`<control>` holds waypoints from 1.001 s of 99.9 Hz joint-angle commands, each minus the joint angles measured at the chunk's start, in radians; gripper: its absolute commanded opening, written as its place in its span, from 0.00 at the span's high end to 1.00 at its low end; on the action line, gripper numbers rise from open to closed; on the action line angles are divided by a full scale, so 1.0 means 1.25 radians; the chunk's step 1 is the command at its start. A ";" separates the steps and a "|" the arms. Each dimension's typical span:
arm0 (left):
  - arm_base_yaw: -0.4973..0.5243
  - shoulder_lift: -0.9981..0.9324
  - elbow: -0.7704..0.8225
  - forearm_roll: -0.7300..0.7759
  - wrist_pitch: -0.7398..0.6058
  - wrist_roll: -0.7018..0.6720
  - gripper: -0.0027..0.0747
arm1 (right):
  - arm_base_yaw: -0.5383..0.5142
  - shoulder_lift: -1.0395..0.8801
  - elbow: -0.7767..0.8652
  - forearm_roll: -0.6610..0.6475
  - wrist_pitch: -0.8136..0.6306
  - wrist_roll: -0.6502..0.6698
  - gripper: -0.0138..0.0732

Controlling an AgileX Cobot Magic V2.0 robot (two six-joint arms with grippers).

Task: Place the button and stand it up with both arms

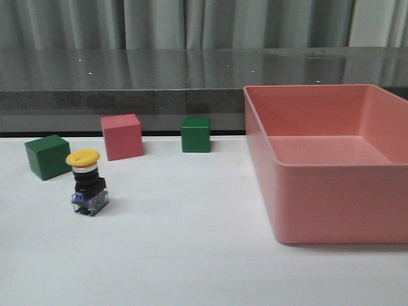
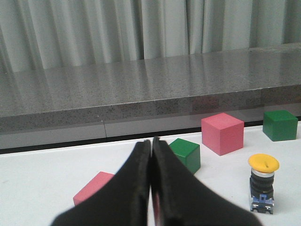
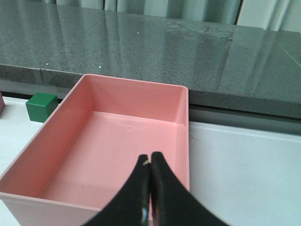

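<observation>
The button (image 1: 87, 183) stands upright on the white table (image 1: 191, 255), yellow cap on top and clear-blue base block down, free of both grippers. Taking the button as landmark: a green cube (image 1: 48, 157) sits just behind it toward the left table side, near but apart; a pink cube (image 1: 122, 136) lies behind it and slightly right, also apart; a second green cube (image 1: 196, 134) stands farther right along the back edge, well apart. The large pink bin (image 1: 331, 217) is well to the button's right, and a broad strip of bare white table lies between the two, with more bare surface in front of the button toward the near edge. Behind the cubes the table ends at a dark line under a grey stone ledge (image 1: 127, 95) backed by curtains. The front view shows neither arm at all. The left wrist view shows the left gripper (image 2: 151, 188) with its dark fingers pressed together and nothing between them, the button off to one side of it and apart; it also shows a flat pink piece (image 2: 91, 188) lying on the table near the fingers, which the front view does not show. The right wrist view shows the right gripper (image 3: 149, 193), fingers likewise pressed together and holding nothing, poised over the bin's near wall, with the bin's bare floor beyond; the button is not in that view.
</observation>
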 commanded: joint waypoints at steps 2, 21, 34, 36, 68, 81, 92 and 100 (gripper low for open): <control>0.001 -0.024 0.036 -0.001 -0.068 -0.009 0.99 | -0.003 0.005 -0.021 0.006 -0.065 0.000 0.91; 0.001 -0.024 0.036 -0.001 -0.068 -0.009 0.99 | -0.003 0.005 -0.021 0.006 -0.065 0.000 0.91; 0.001 -0.024 0.036 -0.001 -0.068 -0.009 0.99 | -0.003 0.005 -0.021 0.006 -0.065 0.000 0.91; 0.001 -0.024 0.036 -0.001 -0.068 -0.009 0.99 | -0.003 0.005 -0.021 0.006 -0.065 0.000 0.91; 0.001 -0.024 0.036 -0.001 -0.068 -0.009 0.99 | -0.003 0.005 -0.020 0.000 -0.074 -0.001 0.91; 0.001 -0.024 0.036 -0.001 -0.068 -0.009 0.99 | 0.000 -0.004 0.020 -0.010 -0.133 0.022 0.91; 0.001 -0.024 0.036 -0.001 -0.068 -0.009 0.99 | 0.012 -0.041 0.096 -0.086 -0.191 0.116 0.91; 0.001 -0.024 0.036 -0.001 -0.068 -0.009 0.99 | 0.032 -0.089 0.149 -0.133 -0.212 0.171 0.91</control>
